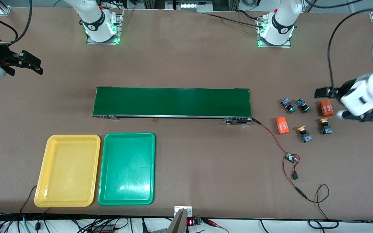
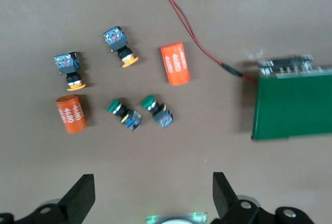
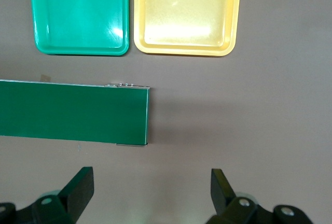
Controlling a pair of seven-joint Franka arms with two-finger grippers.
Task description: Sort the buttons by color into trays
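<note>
Two white arms are mounted on metal base plates, each plate lit with a green glow. A black band with a small white logo is wrapped around each arm just above the base. The left gripper (image 1: 348,103) is built from black parts on a white wrist housing, with a black cable looped up from it. The right gripper (image 1: 28,66) is all black, with a silver cylinder and a white rounded part seen next to it. Black wedge-shaped fingers (image 2: 80,199) are shown in both wrist views.
</note>
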